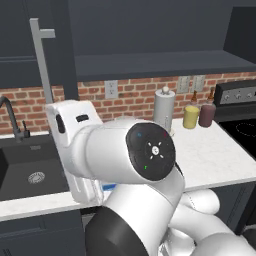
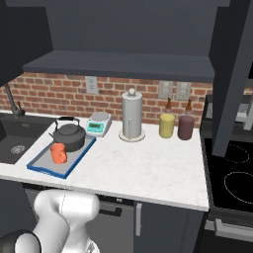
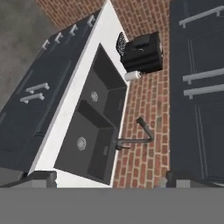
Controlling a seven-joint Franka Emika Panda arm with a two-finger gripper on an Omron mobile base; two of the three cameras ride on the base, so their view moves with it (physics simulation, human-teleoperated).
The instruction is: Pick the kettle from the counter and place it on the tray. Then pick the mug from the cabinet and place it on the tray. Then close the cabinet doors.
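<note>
The squat dark grey kettle with its arched wire handle (image 2: 68,135) and the small plain orange mug (image 2: 59,153) both sit on the flat grey tray with a blue rim (image 2: 45,167), which lies on the white speckled stone counter (image 2: 148,168) just right of the black sink (image 2: 17,141); the mug stands in front of the kettle, close to it or touching. What remains, as I judge it, is the pair of tall dark navy-grey panelled cabinet doors, both swung open: the left one (image 1: 62,50) with its long grey bar handle (image 1: 42,57) shows edge-on in the left base view, and the right one (image 2: 232,74) hangs over the stove side in the right base view. A door like this should be stiff and light on its hinges, not fragile, swinging in a fixed arc; the bar handle looks smooth and could slip, so the better purchase is probably the middle of the bar, or a flat push on the panel near its free edge, far from the hinge. The gripper (image 3: 107,177) has its dark fingertips spread wide with nothing between them, looking across the sink and the faucet (image 3: 133,135) toward the brick wall.
</note>
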